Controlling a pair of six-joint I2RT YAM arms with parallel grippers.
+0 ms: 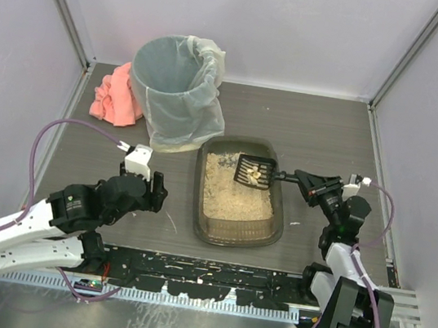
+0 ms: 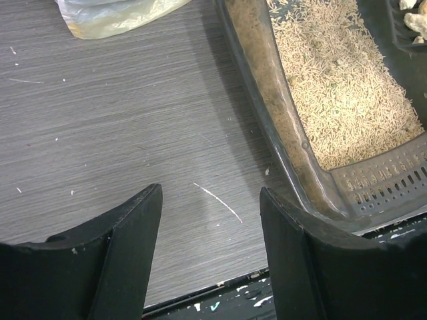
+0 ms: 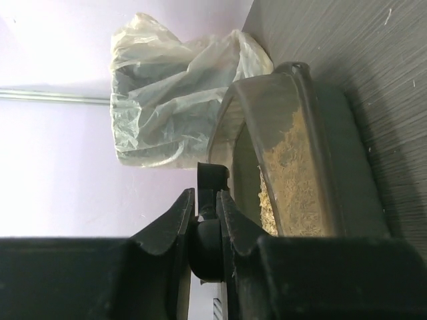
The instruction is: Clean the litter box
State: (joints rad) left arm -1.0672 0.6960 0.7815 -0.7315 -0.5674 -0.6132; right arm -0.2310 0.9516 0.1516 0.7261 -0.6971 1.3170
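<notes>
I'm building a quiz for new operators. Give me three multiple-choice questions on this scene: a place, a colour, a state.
1. Where is the head of the scoop?
A. At the far end of the litter box
B. Beside the left arm's base
C. Against the right wall

2. What colour is the cloth beside the bin?
A. Blue
B. Pink
C. Green

3. How is the left gripper?
A. Shut on the scoop
B. Shut on the cloth
C. Open, holding nothing

1 A: the top view shows it over the litter at the far end.
2 B: it is plainly pink.
3 C: its wrist view shows spread fingers with bare table between.
</notes>
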